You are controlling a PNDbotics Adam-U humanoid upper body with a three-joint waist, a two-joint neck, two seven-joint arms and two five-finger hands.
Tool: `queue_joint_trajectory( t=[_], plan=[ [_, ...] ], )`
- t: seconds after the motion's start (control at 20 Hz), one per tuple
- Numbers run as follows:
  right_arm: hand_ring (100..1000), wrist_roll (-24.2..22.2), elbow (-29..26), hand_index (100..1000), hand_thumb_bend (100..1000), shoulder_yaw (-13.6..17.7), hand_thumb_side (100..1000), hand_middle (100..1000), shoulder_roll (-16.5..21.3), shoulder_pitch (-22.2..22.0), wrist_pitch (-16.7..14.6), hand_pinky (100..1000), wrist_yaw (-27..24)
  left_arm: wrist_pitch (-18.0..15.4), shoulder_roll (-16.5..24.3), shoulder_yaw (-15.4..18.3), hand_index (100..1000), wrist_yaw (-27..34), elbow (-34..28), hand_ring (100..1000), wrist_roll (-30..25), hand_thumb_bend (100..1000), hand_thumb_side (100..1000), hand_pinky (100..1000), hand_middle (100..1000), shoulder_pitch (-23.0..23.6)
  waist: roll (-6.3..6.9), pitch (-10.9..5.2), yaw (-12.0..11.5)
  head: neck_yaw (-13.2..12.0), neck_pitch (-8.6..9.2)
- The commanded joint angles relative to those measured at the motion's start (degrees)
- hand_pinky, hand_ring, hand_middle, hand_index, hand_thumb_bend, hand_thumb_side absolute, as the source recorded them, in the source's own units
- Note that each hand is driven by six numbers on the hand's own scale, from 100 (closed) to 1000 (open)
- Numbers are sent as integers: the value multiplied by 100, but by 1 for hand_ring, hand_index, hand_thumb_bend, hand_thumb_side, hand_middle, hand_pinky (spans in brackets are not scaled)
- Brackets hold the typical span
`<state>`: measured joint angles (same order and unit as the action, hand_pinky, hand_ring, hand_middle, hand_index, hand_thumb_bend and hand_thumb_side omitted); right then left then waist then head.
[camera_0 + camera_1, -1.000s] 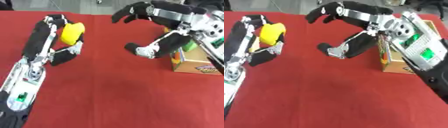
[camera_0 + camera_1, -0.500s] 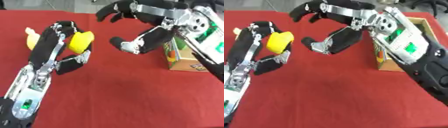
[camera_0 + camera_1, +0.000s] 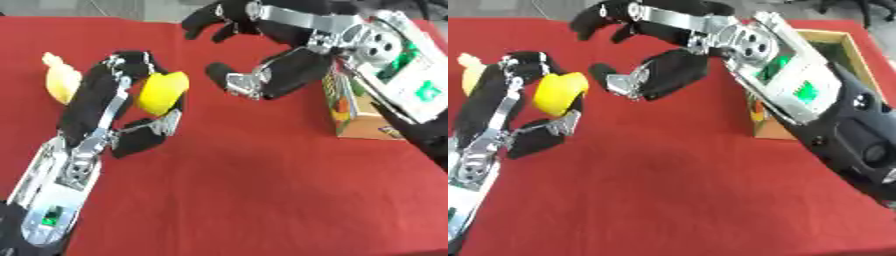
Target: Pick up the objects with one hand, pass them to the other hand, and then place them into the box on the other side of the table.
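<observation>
Handover is what I judge I'm in the middle of, and it's the risky part. My left hand (image 3: 131,107) has its fingers and thumb curled round a yellow rounded object (image 3: 163,92), possibly a toy fruit, held up over the red tablecloth (image 3: 254,190) on the left side. Much of the object's right face is bare, which is what I have to offer to the other hand.

My right hand (image 3: 280,75) hangs to the right of it, fingers spread and arched wide with the thumb below, holding nothing. Its thumb tip is near the yellow object, but there is a clear gap between them.

What worries me:
- If I let go on the left before the right has curled round, the object drops onto the cloth and, being rounded, may roll away.
- The left fingers cover the top and back, so the right fingers could land on them rather than on the object and pinch only an edge.
- The right forearm sits just beside the box (image 3: 833,75) at the right edge. Swinging it back carelessly could knock the box's printed near wall and shift it, spoiling the drop.

A second, paler yellow thing (image 3: 59,80) lies on the cloth just left of my left arm; I can't tell what it is. A wide sweep of that arm could nudge it farther left.
</observation>
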<state>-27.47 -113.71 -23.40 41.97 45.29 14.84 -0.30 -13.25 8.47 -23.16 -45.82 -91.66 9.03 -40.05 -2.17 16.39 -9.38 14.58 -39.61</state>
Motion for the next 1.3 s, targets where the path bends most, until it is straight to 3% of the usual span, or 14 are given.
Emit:
queue_joint_trajectory(
  t=[0.05,0.45,1.1,1.3],
  plan=[
    [988,-125,-88,917,162,40,452,838,32,43,150,903,189,-59,-40,-36,524,6,-114,544,4,100,279,680,446,-137,-4,-76,-17,56,67],
    [997,-545,130,929,175,-20,536,845,-79,22,300,908,586,-112,-98,-107,526,-116,-236,546,38,100,269,681,449,-231,-28,-31,-112,154,81],
    [1000,-542,707,938,161,11,596,844,-194,87,215,909,618,-309,-227,-333,527,-216,-361,549,-23,100,253,683,453,-373,-73,100,-298,378,137],
    [1000,-611,736,906,163,2,591,794,-211,83,209,904,557,-318,-245,-340,527,-256,-337,548,-36,100,251,683,452,-372,-79,113,-294,361,134]
  ],
)
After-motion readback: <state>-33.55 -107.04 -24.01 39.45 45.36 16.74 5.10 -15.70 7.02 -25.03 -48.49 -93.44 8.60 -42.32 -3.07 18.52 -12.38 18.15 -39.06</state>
